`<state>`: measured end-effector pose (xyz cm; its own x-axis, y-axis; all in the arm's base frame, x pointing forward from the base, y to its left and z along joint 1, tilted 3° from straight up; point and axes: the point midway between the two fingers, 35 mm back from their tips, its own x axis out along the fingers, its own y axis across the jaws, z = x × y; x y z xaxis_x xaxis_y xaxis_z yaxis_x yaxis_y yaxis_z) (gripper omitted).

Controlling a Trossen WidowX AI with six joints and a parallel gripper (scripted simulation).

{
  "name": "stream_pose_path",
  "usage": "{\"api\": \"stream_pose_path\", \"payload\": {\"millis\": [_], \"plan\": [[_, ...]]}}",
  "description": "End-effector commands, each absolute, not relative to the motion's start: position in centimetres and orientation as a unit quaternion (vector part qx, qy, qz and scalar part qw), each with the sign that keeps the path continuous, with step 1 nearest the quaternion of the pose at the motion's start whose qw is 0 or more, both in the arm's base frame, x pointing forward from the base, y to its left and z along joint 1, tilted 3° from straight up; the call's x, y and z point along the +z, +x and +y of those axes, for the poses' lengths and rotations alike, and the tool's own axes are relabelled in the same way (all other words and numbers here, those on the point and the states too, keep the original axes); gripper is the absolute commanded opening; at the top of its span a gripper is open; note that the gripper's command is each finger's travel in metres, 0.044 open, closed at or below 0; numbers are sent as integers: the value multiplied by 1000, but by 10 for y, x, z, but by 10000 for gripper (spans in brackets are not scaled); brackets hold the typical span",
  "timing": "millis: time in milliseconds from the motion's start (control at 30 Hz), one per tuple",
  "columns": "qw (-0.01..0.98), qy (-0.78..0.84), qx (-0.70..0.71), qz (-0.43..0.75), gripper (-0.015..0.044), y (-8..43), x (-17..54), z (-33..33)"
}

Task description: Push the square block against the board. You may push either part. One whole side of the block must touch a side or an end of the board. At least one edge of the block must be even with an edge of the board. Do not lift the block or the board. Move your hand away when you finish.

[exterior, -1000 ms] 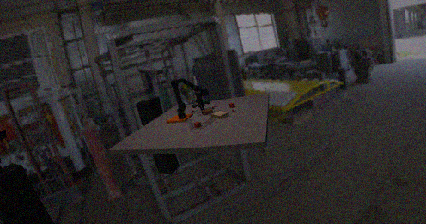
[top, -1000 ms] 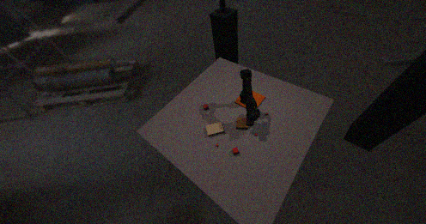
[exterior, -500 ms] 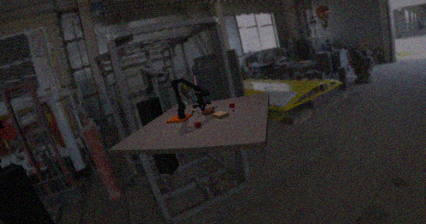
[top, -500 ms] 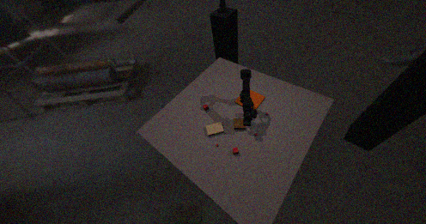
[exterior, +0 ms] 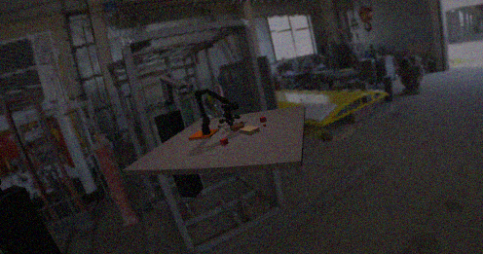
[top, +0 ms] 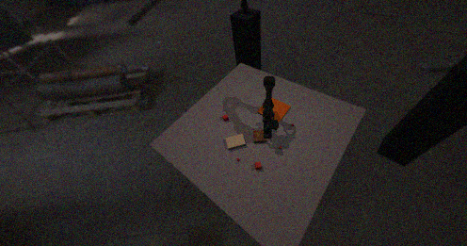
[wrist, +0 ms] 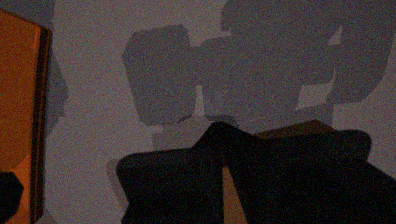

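Note:
The pale yellow board (top: 235,141) (exterior: 249,129) lies flat on the table. The square brown block (top: 258,136) (exterior: 238,126) sits beside it, on the arm's side, with a narrow strip of table between them in the top view. My gripper (top: 267,135) (wrist: 218,127) is shut with nothing held, low at the side of the block away from the board. Whether it touches the block cannot be told. In the wrist view the fingers hide most of the block (wrist: 316,126); a tan strip shows between them, and I cannot tell which part it belongs to.
An orange plate (top: 281,108) (exterior: 197,135) (wrist: 17,75) lies under the arm's base. One red cube (top: 225,118) (exterior: 224,141) lies beyond the board and another red cube (top: 258,166) (exterior: 263,120) off to its side. A tiny red piece (top: 238,159) lies near the board.

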<state>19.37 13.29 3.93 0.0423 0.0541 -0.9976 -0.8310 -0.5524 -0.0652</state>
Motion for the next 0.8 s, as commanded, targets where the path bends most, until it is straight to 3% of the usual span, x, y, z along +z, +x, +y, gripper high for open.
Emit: {"api": "stream_pose_path", "payload": {"millis": [0, 767], "plan": [[357, -629, 617, 311, 0, 199, 39, 127], [357, -629, 617, 311, 0, 196, 39, 138]]}}
